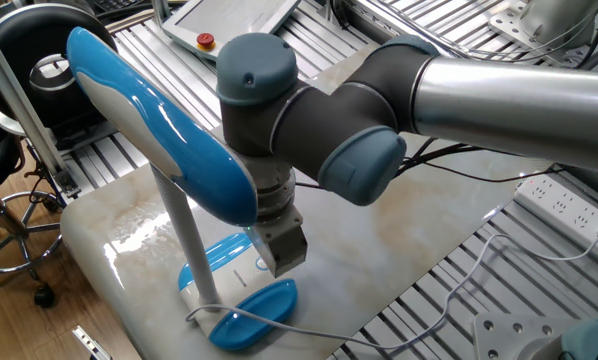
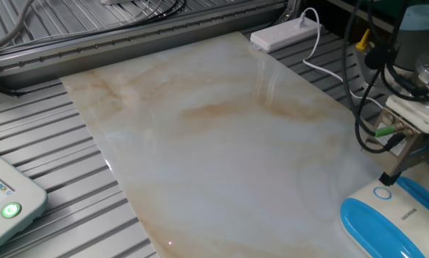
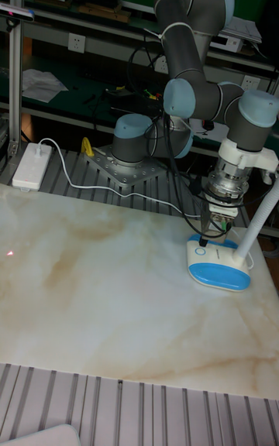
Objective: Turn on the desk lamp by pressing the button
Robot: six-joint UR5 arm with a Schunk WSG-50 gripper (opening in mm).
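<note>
While the jaws' state cannot be told, the gripper (image 2: 388, 178) hangs just above the button (image 2: 382, 193) on the desk lamp (image 1: 159, 140) base.

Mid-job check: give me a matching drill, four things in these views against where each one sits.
Things:
1. small round white ringed button
2. long white plastic power strip
3. glowing green round light
4. red round button with yellow surround

Places:
A. top of one fixed view, behind the blue oval lamp head
B. past the far corner of the marble table
C. by the pincer tip, on the blue-and-white lamp base
D. lower left corner of the other fixed view

Pairs: 1-C, 2-B, 3-D, 4-A
</note>
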